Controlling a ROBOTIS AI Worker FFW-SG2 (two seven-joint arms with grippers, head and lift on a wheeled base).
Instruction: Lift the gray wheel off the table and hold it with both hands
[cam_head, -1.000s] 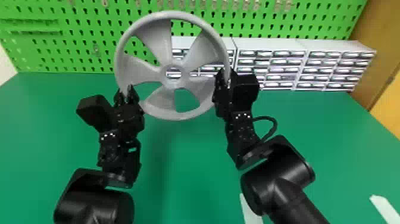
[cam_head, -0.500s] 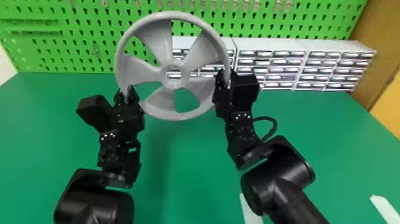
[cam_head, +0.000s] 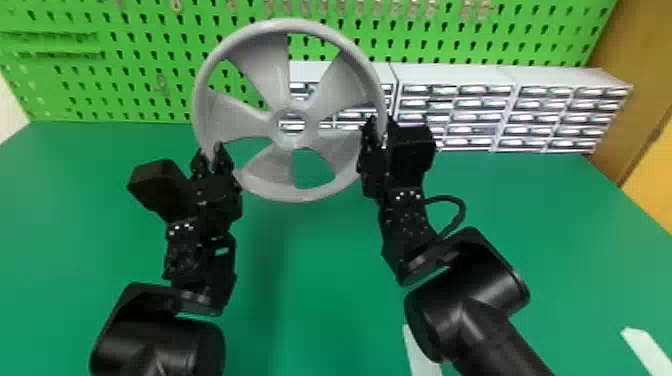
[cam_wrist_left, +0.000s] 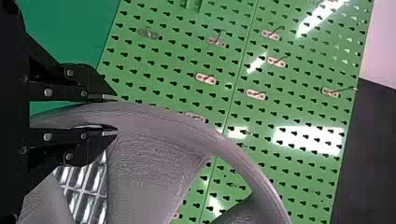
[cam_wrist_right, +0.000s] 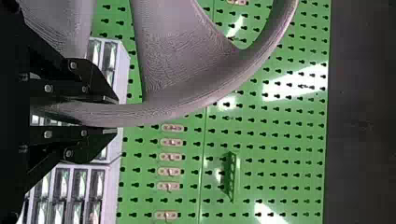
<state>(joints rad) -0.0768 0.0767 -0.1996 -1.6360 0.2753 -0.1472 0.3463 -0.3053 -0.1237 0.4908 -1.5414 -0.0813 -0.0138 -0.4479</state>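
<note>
Both the left claw (cam_head: 210, 153) and right claw (cam_head: 379, 129) grip the gray wheel (cam_head: 265, 70) by its rim, best held with equal pressure.

In the head view, the gray wheel (cam_head: 295, 140) and right gripper (cam_head: 379, 131) partly concealed the drawer cabinets (cam_head: 457, 75); drawer contents were too blurred to identify. Frame edges cropped the green pegboard (cam_head: 145, 75) there, and the wheel in both wrist views.

Looks forward and down from the head, farther back, across bench (cam_head: 325, 260) and green pegboard (cam_head: 150, 27). From each wrist, faces that same pegboard closer up, turned sideways
</note>
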